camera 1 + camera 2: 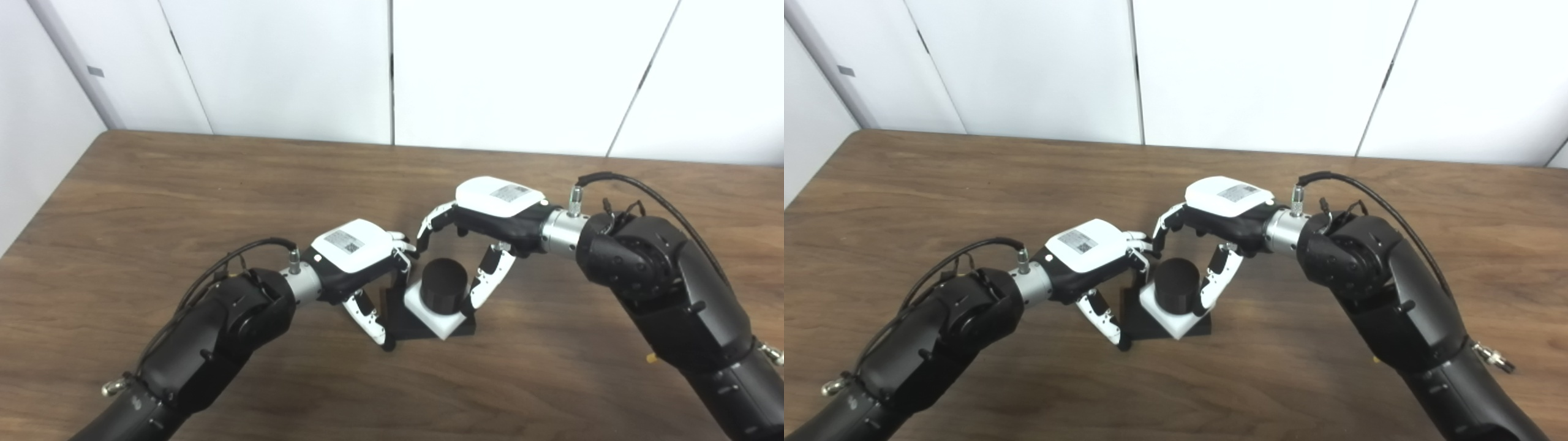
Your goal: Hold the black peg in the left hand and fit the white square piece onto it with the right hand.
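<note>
White square piece [436, 313] seated down the upright black peg [446, 286] — between my right hand [484, 236] fingers, opening around it, and my left hand [361, 263], gripping the peg's base.

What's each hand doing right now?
Left hand: shut on the black peg's base.
Right hand: opening around the white square piece.

Both arms angle inward, left hand [358, 257] and right hand [490, 214] low, fingers curled downward.
</note>
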`<action>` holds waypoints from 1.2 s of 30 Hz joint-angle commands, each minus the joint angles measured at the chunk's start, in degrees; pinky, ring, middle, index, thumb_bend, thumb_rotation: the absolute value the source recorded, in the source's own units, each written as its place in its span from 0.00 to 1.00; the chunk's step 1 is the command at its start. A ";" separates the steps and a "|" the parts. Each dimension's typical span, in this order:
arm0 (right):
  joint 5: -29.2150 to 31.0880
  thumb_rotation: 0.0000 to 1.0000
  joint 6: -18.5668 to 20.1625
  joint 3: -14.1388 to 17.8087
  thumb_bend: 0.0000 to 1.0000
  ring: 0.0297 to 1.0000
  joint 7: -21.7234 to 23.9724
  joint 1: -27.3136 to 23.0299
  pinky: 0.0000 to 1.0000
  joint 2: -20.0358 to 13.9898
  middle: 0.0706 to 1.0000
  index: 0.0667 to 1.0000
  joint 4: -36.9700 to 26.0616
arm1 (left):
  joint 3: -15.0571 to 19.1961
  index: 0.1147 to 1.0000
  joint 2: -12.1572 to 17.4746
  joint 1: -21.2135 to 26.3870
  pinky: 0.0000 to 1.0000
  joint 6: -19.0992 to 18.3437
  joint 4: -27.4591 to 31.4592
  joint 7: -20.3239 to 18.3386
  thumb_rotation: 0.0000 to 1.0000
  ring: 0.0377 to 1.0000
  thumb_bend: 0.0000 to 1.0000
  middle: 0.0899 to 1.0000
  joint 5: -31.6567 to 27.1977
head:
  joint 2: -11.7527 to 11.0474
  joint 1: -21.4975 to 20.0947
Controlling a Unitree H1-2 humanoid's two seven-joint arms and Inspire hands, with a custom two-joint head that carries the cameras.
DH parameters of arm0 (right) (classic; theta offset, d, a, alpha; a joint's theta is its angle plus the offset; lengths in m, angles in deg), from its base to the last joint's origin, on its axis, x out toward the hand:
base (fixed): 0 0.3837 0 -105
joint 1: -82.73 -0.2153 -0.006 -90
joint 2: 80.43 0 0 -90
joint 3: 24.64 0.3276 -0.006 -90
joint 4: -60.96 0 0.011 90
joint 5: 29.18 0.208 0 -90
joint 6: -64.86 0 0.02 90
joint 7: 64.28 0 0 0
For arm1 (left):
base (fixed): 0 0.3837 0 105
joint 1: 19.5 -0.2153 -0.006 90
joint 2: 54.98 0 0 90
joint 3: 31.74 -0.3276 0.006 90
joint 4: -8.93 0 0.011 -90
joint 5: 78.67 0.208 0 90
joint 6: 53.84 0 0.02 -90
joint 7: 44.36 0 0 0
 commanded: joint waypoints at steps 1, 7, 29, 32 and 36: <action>0.74 0.28 0.11 0.75 0.86 0.78 -0.07 -2.40 0.62 -0.62 0.79 0.68 -1.75 | -2.43 0.42 -0.63 -0.83 0.83 0.49 -1.34 -2.65 0.08 0.92 0.52 0.86 1.43 | 0.01 0.05; 0.62 0.28 0.59 0.80 0.86 0.79 0.37 -2.30 0.63 -0.78 0.79 0.68 -1.91 | -2.41 0.42 -0.44 -0.94 0.83 0.54 -1.12 -2.72 0.08 0.92 0.52 0.86 1.44 | 0.19 -0.04; 4.91 0.15 2.65 12.74 0.75 0.75 -5.79 1.39 0.61 -4.09 0.78 0.64 -5.74 | -1.91 0.42 -0.05 -1.30 0.82 0.74 -1.13 -2.26 0.08 0.92 0.52 0.86 1.02 | -0.08 -0.79; 7.36 0.13 3.16 17.37 0.72 0.75 -8.49 4.67 0.60 -4.87 0.78 0.65 -7.24 | -1.86 0.42 -0.08 -1.28 0.83 0.61 -1.17 -2.32 0.08 0.92 0.52 0.86 1.00 | -0.11 -0.87; 9.76 0.11 3.41 22.87 0.71 0.76 -13.42 9.50 0.65 -4.70 0.78 0.66 -8.08 | -1.81 0.42 -0.07 -1.20 0.83 0.67 -1.37 -2.19 0.08 0.91 0.52 0.86 1.09 | -0.17 -1.19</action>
